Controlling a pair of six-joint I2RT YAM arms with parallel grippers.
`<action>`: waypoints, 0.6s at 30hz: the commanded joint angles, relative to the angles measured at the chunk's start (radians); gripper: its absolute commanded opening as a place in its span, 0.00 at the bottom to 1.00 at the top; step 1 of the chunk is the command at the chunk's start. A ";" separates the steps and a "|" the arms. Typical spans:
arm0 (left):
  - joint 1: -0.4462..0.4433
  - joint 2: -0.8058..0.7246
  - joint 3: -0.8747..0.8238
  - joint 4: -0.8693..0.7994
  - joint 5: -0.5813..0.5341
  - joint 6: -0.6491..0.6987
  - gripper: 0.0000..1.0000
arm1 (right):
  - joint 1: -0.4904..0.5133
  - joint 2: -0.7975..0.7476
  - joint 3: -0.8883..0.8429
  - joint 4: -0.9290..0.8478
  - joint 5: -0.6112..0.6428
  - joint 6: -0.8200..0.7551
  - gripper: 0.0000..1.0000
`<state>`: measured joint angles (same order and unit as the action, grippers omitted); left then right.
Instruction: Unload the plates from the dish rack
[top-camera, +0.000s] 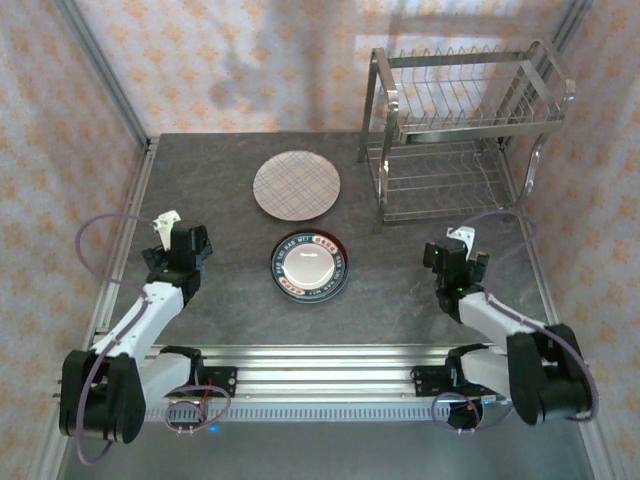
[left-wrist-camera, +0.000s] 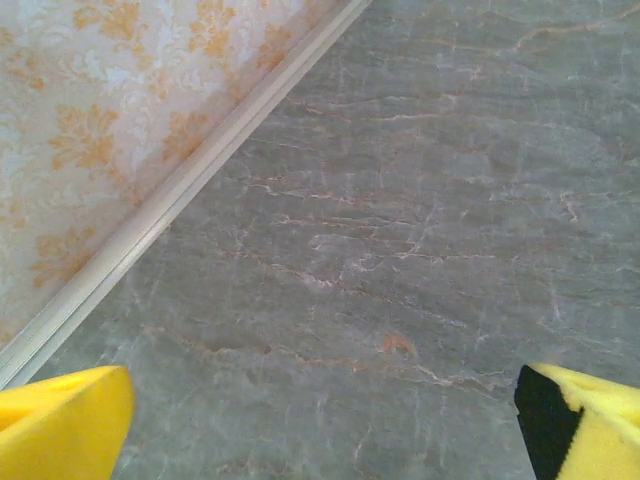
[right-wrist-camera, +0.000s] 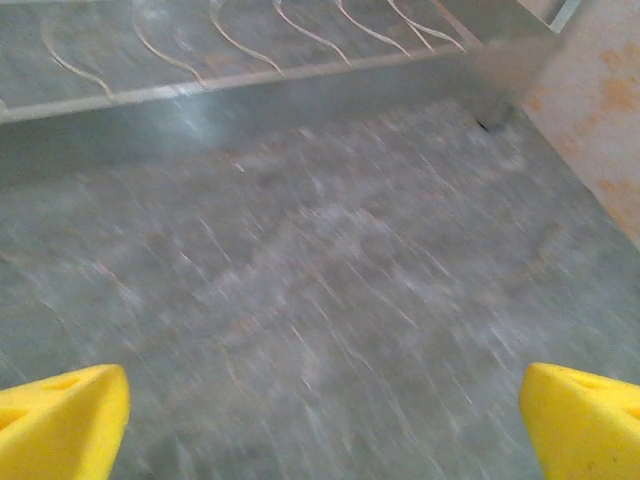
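- Left hand (left-wrist-camera: 320, 440): yellow-padded fingers wide apart, empty, over the grey marbled worktop (left-wrist-camera: 400, 200).
- Right hand (right-wrist-camera: 320, 425): fingers spread, empty, near the shiny chrome wire dish rack (top-camera: 470, 125).
- Round pale plaid-grid plate (top-camera: 297, 185) and dark-rimmed red-marked plate (top-camera: 310, 266) lie flat on the worktop, left of the rack.

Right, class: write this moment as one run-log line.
dish rack: no plates in it | plaid plate: on table | dark-rimmed plate: on table, nearer | left gripper: open, empty | right gripper: open, empty
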<state>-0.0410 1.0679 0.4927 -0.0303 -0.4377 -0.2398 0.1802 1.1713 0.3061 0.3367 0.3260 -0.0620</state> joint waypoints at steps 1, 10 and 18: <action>0.011 0.068 -0.079 0.394 0.026 0.151 1.00 | -0.032 0.117 0.055 0.299 -0.105 -0.050 0.99; 0.049 0.349 -0.079 0.770 0.201 0.175 1.00 | -0.096 0.354 0.061 0.551 -0.184 -0.019 0.99; 0.050 0.450 -0.139 0.961 0.266 0.195 1.00 | -0.106 0.350 0.092 0.480 -0.202 -0.009 0.99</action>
<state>0.0021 1.5253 0.3386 0.8242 -0.1890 -0.0723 0.0856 1.5177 0.3817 0.7906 0.1329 -0.0864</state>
